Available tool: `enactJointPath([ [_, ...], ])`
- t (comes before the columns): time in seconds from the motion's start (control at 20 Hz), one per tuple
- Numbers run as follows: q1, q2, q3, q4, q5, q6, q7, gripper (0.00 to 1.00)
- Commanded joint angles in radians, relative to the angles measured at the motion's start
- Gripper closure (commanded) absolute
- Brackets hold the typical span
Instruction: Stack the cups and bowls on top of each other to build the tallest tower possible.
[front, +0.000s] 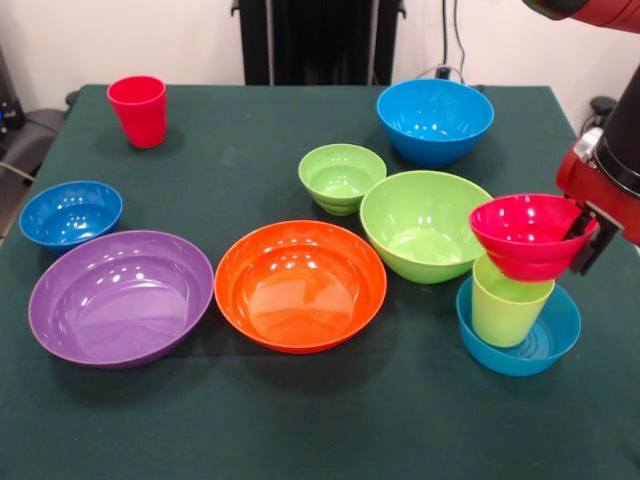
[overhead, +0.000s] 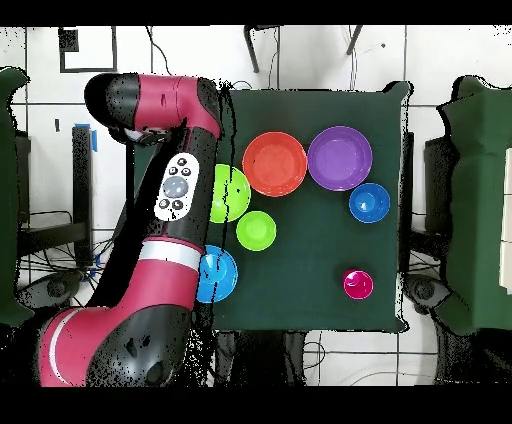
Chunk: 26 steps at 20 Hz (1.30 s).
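At the right in the front view a teal-blue bowl (front: 540, 345) holds an upright lime-green tumbler (front: 505, 308). A small red bowl (front: 525, 235) sits upright on or just over the tumbler's rim, tilted a little. My gripper (front: 584, 236) is shut on that bowl's right rim. The red tumbler (front: 138, 110) stands alone at the far left; it also shows in the overhead view (overhead: 357, 283). A small dark-blue bowl (front: 70, 212) sits at the left edge and shows in the overhead view (overhead: 369, 202). In the overhead view the arm (overhead: 180, 190) hides the stack and gripper.
A purple bowl (front: 120, 297), an orange bowl (front: 300, 285) and a large lime-green bowl (front: 420, 225) fill the middle. A small ribbed lime-green bowl (front: 341, 177) and a blue bowl (front: 434, 120) sit behind them. The stack stands close to the table's right edge.
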Motion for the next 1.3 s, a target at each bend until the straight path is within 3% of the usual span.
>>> enactJointPath([
  [0.05, 0.029, 0.038, 0.082, 0.111, -0.029, -0.132, 0.173, 1.00],
  [0.7, 0.031, 0.040, 0.057, 0.129, -0.048, -0.116, 0.137, 1.00],
  [1.3, 0.046, 0.055, -0.019, 0.123, -0.083, -0.085, 0.130, 1.00],
])
